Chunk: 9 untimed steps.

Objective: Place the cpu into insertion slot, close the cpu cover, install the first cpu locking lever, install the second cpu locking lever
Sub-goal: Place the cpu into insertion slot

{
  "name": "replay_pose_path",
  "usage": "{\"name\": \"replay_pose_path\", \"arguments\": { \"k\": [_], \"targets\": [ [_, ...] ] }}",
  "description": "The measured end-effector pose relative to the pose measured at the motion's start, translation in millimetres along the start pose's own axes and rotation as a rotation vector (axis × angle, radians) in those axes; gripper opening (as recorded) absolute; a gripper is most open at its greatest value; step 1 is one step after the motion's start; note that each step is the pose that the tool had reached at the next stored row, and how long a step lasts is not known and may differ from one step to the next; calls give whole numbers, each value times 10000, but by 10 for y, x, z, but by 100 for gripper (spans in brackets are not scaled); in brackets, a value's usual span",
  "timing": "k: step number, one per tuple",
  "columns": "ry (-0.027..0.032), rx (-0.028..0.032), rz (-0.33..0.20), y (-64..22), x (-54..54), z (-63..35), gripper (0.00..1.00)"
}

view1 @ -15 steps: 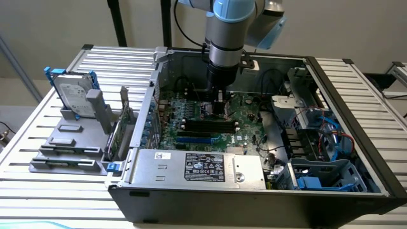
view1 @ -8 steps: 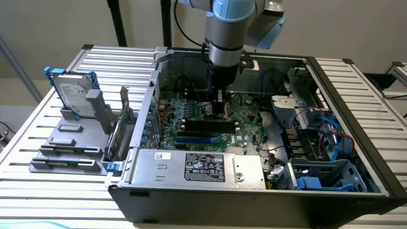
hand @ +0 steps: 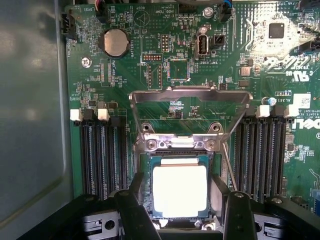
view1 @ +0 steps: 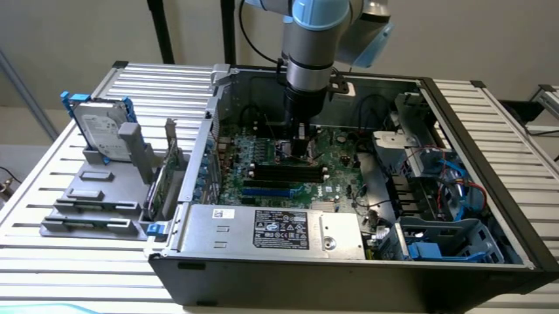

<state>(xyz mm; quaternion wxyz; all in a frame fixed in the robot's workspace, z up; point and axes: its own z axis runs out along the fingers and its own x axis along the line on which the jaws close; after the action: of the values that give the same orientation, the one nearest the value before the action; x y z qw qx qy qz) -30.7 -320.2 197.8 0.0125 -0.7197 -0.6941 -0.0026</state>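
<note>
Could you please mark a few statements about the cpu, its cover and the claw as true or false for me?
1. The cpu lies in the insertion slot. True.
2. The cpu cover is closed over the cpu. False: it stands swung open, off the slot.
3. The claw hovers outside the computer case. False: it is inside the case, above the cpu.
4. A coin battery sits on the green board. True.

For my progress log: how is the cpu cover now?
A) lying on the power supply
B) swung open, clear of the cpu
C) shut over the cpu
B: the cpu cover stands swung open, green board showing through its window, and the cpu is uncovered.
</note>
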Motion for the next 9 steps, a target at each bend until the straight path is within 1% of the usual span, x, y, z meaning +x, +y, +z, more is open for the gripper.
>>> {"name": "replay_pose_path", "arguments": {
  "k": [8,9],
  "targets": [
    [-3,0,4,-7,16,0,62],
    [8,2,6,-7,21,2,62]
  ]
}}
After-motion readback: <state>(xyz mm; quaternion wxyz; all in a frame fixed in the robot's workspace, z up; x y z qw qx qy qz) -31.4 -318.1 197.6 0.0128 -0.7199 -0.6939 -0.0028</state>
